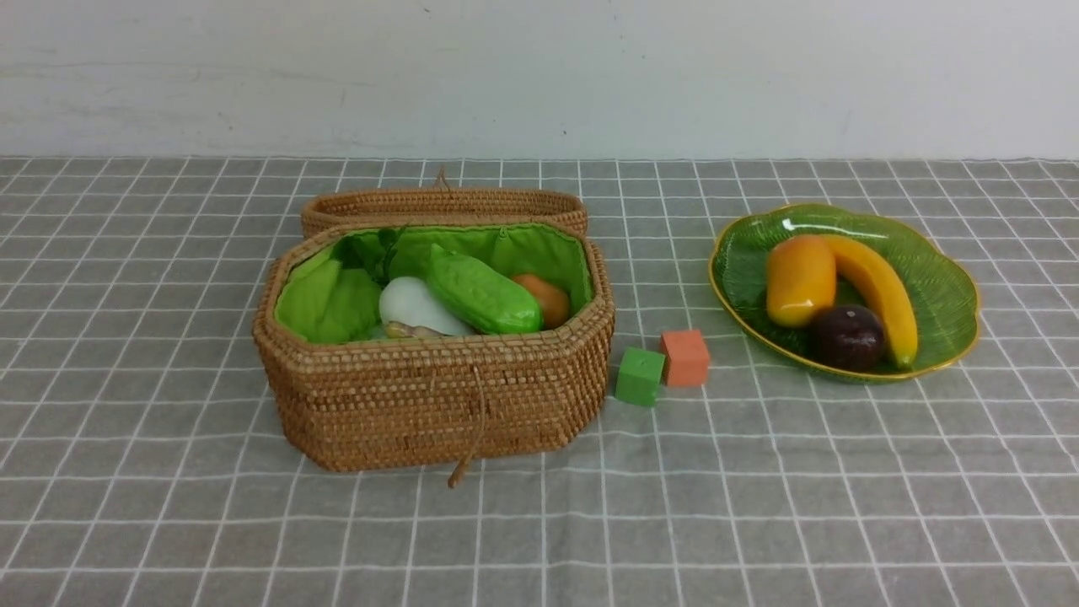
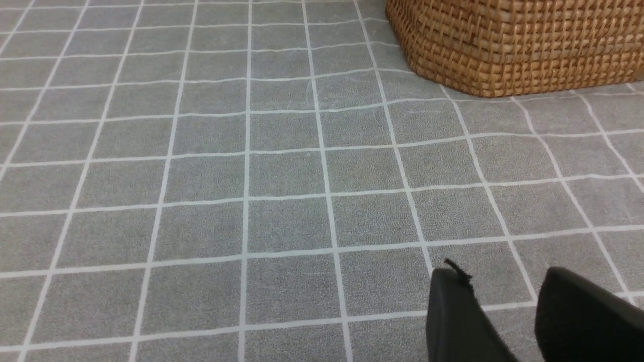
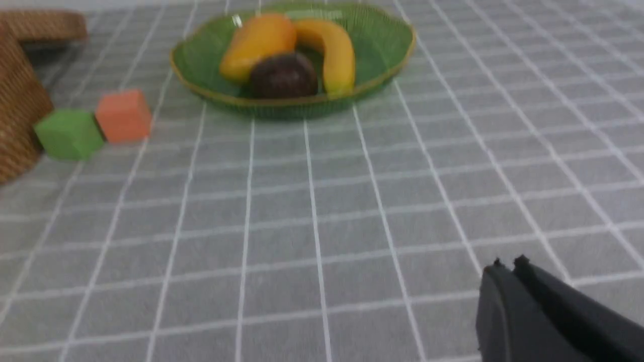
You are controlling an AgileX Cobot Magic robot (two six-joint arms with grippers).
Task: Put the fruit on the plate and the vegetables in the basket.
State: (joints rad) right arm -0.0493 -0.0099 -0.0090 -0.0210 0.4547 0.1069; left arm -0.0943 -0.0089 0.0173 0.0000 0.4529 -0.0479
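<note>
Front view: lying in basket (image 1: pixel 438 405), radish (image 1: pixel 413 308), gourd (image 1: pixel 482 291), potato (image 1: pixel 546 299) (eggplant hidden); resting on plate (image 1: pixel 944 295), mango (image 1: pixel 799 280), banana (image 1: pixel 877 291), purple fruit (image 1: pixel 847 337).

Left wrist view: left gripper (image 2: pixel 508 296) hovering partly open, empty, basket ahead.

Right wrist view: right gripper (image 3: pixel 508 269) moving closed, empty, plate well ahead.

My left pincer (image 2: pixel 503 296) has two matte black, blunt fingers, one with a frayed tip. My right pincer (image 3: pixel 508 266) is equally black, its tips knobbed.
</note>
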